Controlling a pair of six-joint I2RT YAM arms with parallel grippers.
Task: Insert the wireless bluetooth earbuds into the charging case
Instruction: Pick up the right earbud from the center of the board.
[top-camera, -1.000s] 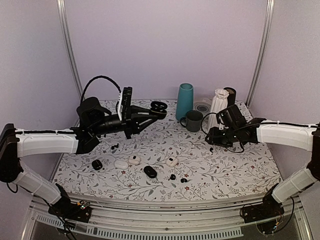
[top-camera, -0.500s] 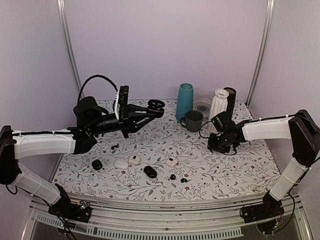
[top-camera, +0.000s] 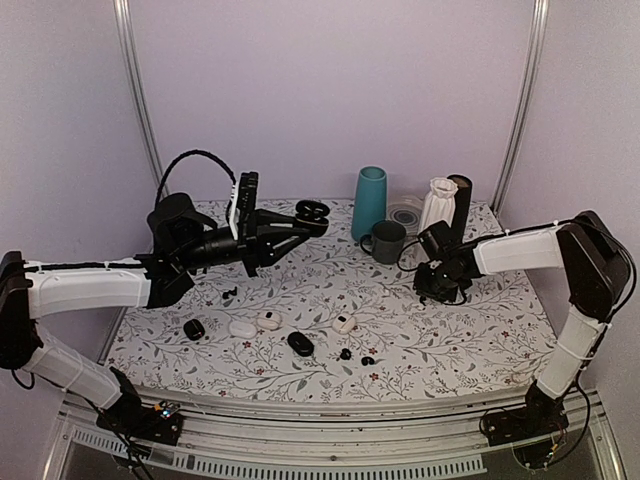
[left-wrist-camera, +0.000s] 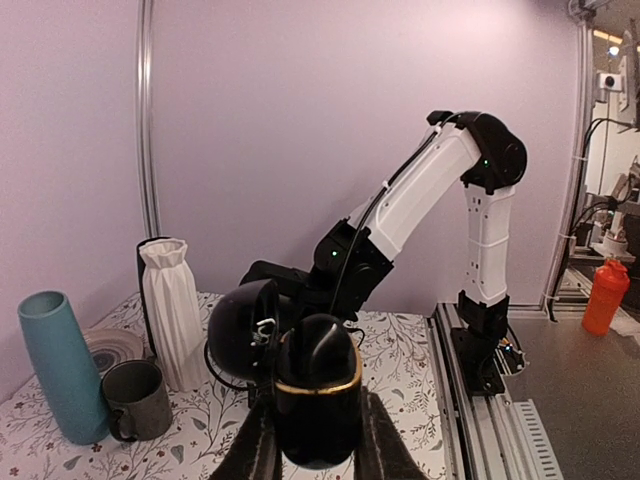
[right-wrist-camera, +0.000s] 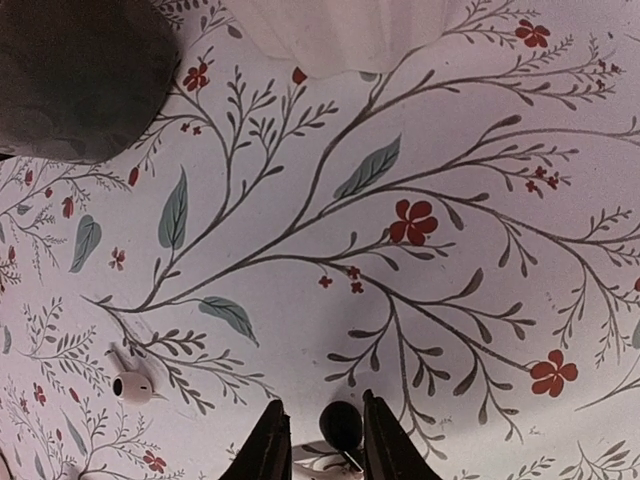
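Note:
My left gripper (top-camera: 300, 222) is shut on an open black charging case (top-camera: 313, 210) with a gold rim and holds it high above the back left of the table. In the left wrist view the case (left-wrist-camera: 318, 400) sits between the fingers with its lid (left-wrist-camera: 243, 330) swung open to the left. My right gripper (top-camera: 432, 290) is low over the cloth, right of centre. In the right wrist view its open fingers straddle a small black earbud (right-wrist-camera: 341, 424) on the cloth. Two more black earbuds (top-camera: 345, 353) (top-camera: 368, 360) lie near the front centre.
A closed black case (top-camera: 300, 343), white cases (top-camera: 242, 327) (top-camera: 268, 320) (top-camera: 344, 323) and a black case (top-camera: 194, 328) lie at front left. A teal vase (top-camera: 369, 202), grey mug (top-camera: 387, 241) and white vase (top-camera: 437, 205) stand at the back. A white earbud (right-wrist-camera: 130, 384) lies left of my right gripper.
My right gripper has dropped and pulled in to the left, down to the cloth around the black earbud. My left gripper has held the case at the same height.

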